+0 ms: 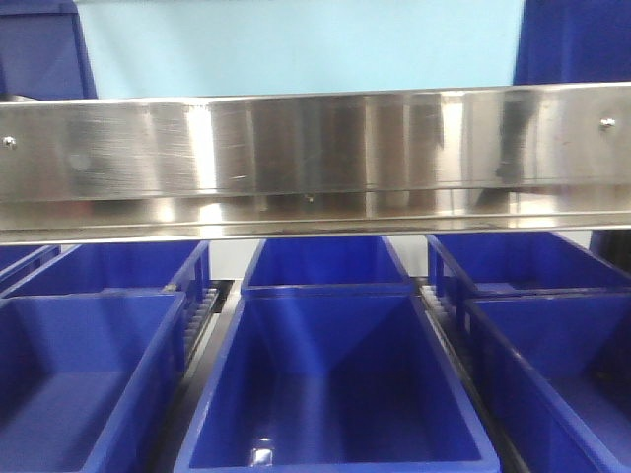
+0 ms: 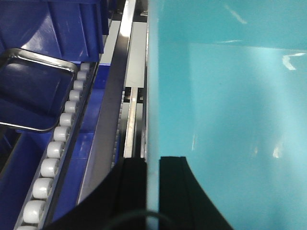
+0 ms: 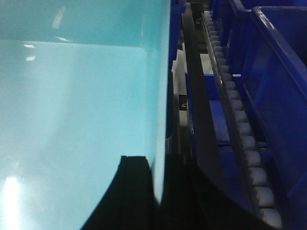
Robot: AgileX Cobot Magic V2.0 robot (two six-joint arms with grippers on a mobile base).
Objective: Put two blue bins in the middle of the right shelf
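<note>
Middle blue bin, just below the steel rail: stiff, slick plastic, empty so probably light. Left gripper and right gripper each pinch a side wall of the light-cyan object above the rail, the soundest hold

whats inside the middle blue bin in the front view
Nothing shows inside the middle blue bin: bare floor and walls, with one glare spot near the front. The inner face of its near wall is hidden from this angle.
</note>
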